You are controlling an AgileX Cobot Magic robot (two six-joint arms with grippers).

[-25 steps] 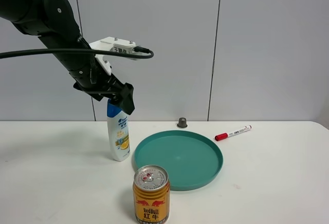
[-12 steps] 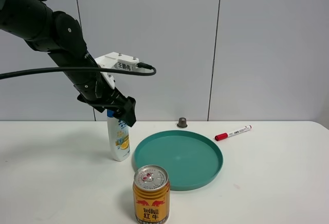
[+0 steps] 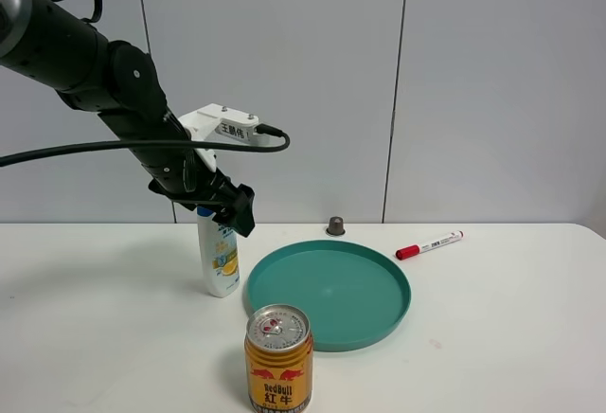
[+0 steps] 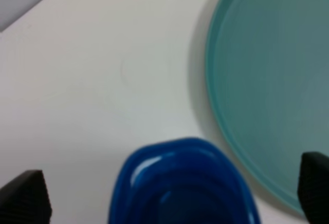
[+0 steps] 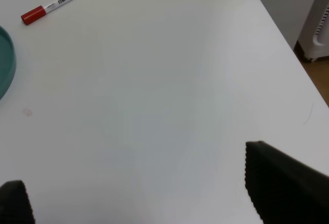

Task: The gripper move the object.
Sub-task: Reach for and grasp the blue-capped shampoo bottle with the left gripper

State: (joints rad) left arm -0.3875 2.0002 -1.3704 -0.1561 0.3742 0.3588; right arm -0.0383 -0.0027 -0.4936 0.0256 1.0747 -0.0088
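The object, a white shampoo bottle (image 3: 220, 263) with a yellow-orange and blue label, stands upright on the white table just left of the teal plate. My left gripper (image 3: 233, 208) hangs at the bottle's top and hides its cap in the high view. In the left wrist view the blue cap (image 4: 181, 180) lies between the two black fingertips (image 4: 24, 197), which stand wide apart with gaps on both sides. The left gripper (image 4: 167, 196) is open and holds nothing. My right gripper (image 5: 149, 193) is open over bare table, far from the bottle.
A teal plate (image 3: 381, 324) lies at the table's middle, with a gold Red Bull can (image 3: 278, 356) in front of it. A red-capped marker (image 3: 429, 243) and a small dark cap-like piece (image 3: 335, 226) lie behind. The table's right edge (image 5: 288, 44) shows in the right wrist view.
The left arm has come down and slightly right, bringing its gripper over the bottle's cap. The bottle, can, plate and marker have not moved.
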